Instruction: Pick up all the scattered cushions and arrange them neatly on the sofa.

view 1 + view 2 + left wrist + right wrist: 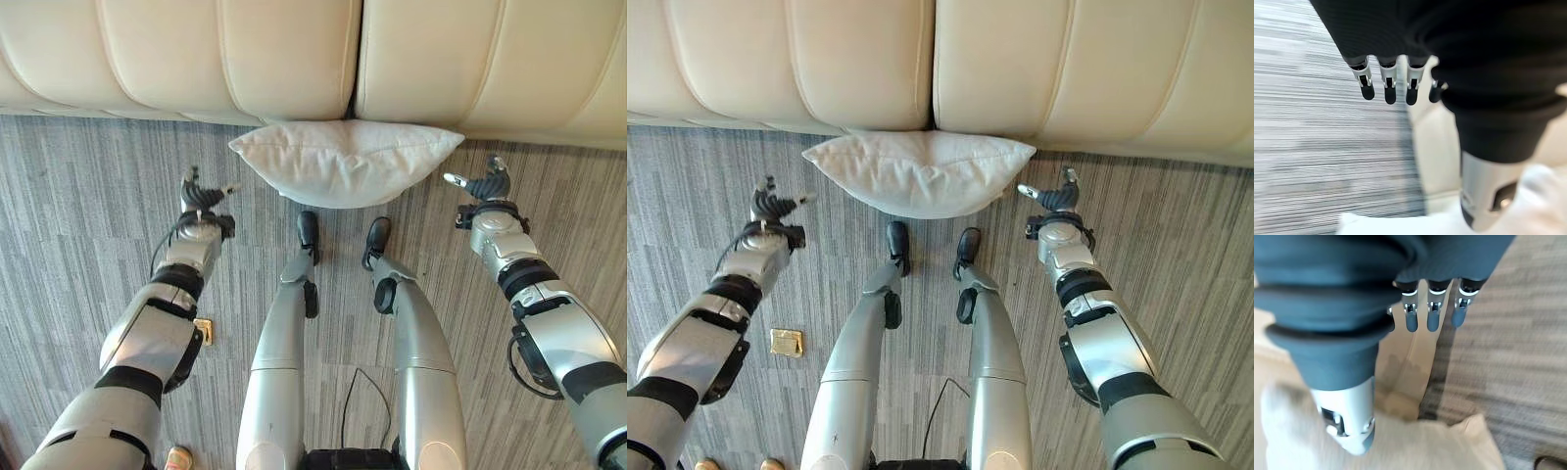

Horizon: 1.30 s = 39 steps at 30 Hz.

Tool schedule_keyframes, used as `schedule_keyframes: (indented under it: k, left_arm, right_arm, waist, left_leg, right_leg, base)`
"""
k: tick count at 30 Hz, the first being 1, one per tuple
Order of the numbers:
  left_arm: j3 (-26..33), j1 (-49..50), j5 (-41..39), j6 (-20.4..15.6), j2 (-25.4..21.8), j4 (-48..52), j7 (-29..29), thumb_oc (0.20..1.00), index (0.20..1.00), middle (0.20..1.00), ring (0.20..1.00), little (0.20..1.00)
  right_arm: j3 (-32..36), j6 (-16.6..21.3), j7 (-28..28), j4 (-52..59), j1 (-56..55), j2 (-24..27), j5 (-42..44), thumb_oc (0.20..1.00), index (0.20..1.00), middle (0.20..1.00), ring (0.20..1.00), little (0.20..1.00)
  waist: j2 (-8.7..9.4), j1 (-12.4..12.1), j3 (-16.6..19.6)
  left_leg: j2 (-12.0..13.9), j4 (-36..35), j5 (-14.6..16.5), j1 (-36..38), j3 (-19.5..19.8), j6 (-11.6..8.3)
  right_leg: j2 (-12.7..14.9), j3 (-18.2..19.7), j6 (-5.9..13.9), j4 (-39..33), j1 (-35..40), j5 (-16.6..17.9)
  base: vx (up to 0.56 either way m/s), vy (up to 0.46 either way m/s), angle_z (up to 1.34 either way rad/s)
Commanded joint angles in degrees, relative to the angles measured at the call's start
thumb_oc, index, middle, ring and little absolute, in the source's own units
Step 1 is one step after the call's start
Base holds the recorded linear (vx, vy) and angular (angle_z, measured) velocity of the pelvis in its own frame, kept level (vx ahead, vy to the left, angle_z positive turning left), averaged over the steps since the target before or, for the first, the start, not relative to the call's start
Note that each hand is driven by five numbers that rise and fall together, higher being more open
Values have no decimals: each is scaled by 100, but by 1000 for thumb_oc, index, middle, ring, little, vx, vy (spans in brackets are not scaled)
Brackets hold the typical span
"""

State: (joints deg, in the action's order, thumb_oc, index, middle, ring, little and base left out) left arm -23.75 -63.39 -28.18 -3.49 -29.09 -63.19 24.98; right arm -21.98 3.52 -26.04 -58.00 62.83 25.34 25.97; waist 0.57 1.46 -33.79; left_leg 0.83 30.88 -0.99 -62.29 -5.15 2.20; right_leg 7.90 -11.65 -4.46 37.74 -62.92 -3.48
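right now your white cushion [343,162] lies on the grey floor [78,215], touching the front edge of the cream sofa [245,59]. your left hand [199,196] and right hand [483,184] hover on either side of it, fingers loosely spread, holding nothing.

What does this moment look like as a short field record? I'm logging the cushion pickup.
cushion: white cushion on the floor, back edge against the sofa front
left hand: left hand open, over the floor left of the cushion, apart from it
right hand: right hand open, right of the cushion, apart from it
floor: grey striped carpet, small brass plate
progress: cushion not yet grasped
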Motion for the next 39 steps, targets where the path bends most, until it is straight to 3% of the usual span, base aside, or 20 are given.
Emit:
schedule_keyframes:
  k: [1, 5, 12, 13, 14, 15, 19, 23, 27, 28, 30, 33, 34, 35, 39]
  left_arm:
    - [-62, -71, 89, -323, 283, 188, 341, 1000, 1000, 1000, 1000, 1000]
    - [-314, -556, -205, -480, 744, 431, 322, 1000, 1000, 1000, 1000, 1000]
    - [-271, -710, -1012, -604, 1549, 464, 89, 1000, 1000, 1000, 1000, 1000]
    - [-255, -680, -1249, -621, 1657, 511, -54, 900, 900, 900, 900, 900]
    - [-179, -664, -1529, -673, 1786, 577, -125, 664, 664, 664, 664, 664]
    - [-113, -599, -1786, -722, 1915, 668, -244, 200, 200, 200, 200, 200]
    - [90, -265, -2781, -866, 2374, 1197, -696, 200, 200, 200, 200, 200]
    - [49, 239, -3031, -1028, 2609, 1892, -866, 200, 200, 200, 200, 200]
    - [110, 1083, -2788, -1210, 2565, 2834, -723, 200, 200, 200, 200, 200]
    - [100, 1652, -2397, -1243, 2433, 3508, -540, 200, 200, 200, 200, 200]
    - [131, 2225, -1600, -1109, 2094, 4096, -393, 200, 200, 200, 200, 200]
    - [202, 3231, -1158, -943, 1978, 4674, -440, 200, 200, 200, 200, 200]
    - [201, 3233, -1157, -942, 1978, 4676, -439, 200, 200, 200, 200, 200]
    - [257, 3884, -1062, -892, 1915, 5012, -524, 200, 200, 200, 200, 200]
    - [564, 5132, -1112, -820, 1719, 5936, -699, 200, 200, 200, 200, 200]
  right_arm:
    - [-236, 452, -273, 420, 48, -229, 154, 1000, 1000, 1000, 1000, 1000]
    - [-517, 528, -297, 394, 632, -436, 186, 1000, 1000, 1000, 1000, 1000]
    - [-417, 623, -274, 338, 828, -796, 429, 1000, 1000, 1000, 1000, 1000]
    - [-346, 692, -239, 413, 812, -874, 532, 200, 200, 200, 200, 200]
    - [-263, 789, -189, 486, 797, -949, 658, 200, 200, 200, 200, 200]
    - [-161, 877, -120, 582, 739, -1025, 825, 200, 200, 200, 200, 200]
    - [101, 1206, 91, 1066, 374, -1346, 1311, 200, 200, 200, 200, 200]
    - [316, 1369, 287, 1614, -152, -1525, 1571, 200, 200, 200, 200, 200]
    - [421, 1406, 434, 2456, -1146, -1542, 1503, 200, 200, 200, 200, 200]
    - [404, 1291, 499, 2937, -1825, -1433, 1299, 200, 200, 200, 200, 200]
    - [461, 1169, 566, 3372, -2601, -1224, 952, 200, 200, 200, 200, 200]
    - [543, 963, 705, 3981, -3632, -991, 455, 200, 200, 200, 200, 200]
    - [543, 962, 704, 3983, -3635, -991, 454, 200, 200, 200, 200, 200]
    - [577, 847, 838, 4376, -4190, -924, 164, 200, 200, 200, 200, 200]
    - [864, 728, 1071, 5262, -5230, -757, -222, 200, 200, 200, 200, 200]
  waist:
    - [11, 83, 400]
    - [34, 103, 497]
    - [76, 134, 678]
    - [86, 143, 724]
    - [91, 140, 732]
    - [86, 154, 780]
    - [56, 197, 906]
    - [-18, 210, 974]
    - [-60, 192, 920]
    - [-43, 162, 929]
    - [-19, 129, 951]
    - [8, 91, 1052]
    - [8, 90, 1035]
    - [10, 56, 1206]
    - [-53, 49, 1547]
  left_leg:
    - [-30, 717, 763, -390, 73, -344]
    - [-128, 1145, 875, -958, 100, -302]
    - [-227, 1190, 878, -1275, 140, -288]
    - [-232, 1171, 874, -1309, 142, -281]
    - [-241, 1129, 878, -1280, 154, -287]
    - [-246, 1108, 850, -1322, 148, -281]
    - [-229, 721, 725, -1102, 133, -320]
    - [-202, 52, 518, -477, 162, -382]
    - [-158, -888, 240, 737, 217, -496]
    - [-155, -1320, 134, 1448, 261, -520]
    - [-149, -1823, 7, 2276, 304, -575]
    - [-75, -2497, -171, 3410, 288, -639]
    - [-74, -2511, -176, 3438, 289, -640]
    - [-17, -2918, -278, 4049, 266, -653]
    - [61, -3482, -389, 5023, 181, -714]
  right_leg:
    - [128, 511, 648, 223, -390, -417]
    - [162, 600, 631, 626, -948, -506]
    - [124, 707, 625, 674, -1315, -516]
    - [104, 715, 637, 643, -1351, -491]
    - [83, 727, 650, 588, -1328, -483]
    - [77, 728, 656, 562, -1364, -451]
    - [34, 704, 699, 217, -1179, -349]
    - [-49, 665, 747, -387, -600, -182]
    - [-141, 589, 796, -1187, 538, -9]
    - [-190, 532, 807, -1567, 1196, 55]
    - [-235, 456, 827, -1959, 2014, 79]
    - [-280, 331, 843, -2539, 3179, 134]
    - [-282, 329, 843, -2553, 3207, 138]
    - [-334, 250, 860, -2865, 3797, 175]
    - [-403, 171, 907, -3363, 4783, 196]
  base:
    - [69, 23, 1]
    - [59, 24, 2]
    - [28, 3, 1]
    - [0, 0, 0]
    - [7, 0, -6]
    - [7, -16, -6]
    - [-2, -13, -5]
    - [-40, -23, -6]
    - [-24, -48, -10]
    - [24, -117, -14]
    - [55, -127, -14]
    - [82, -104, -2]
    - [144, -100, -3]
    - [148, -104, 3]
    - [145, -74, -5]
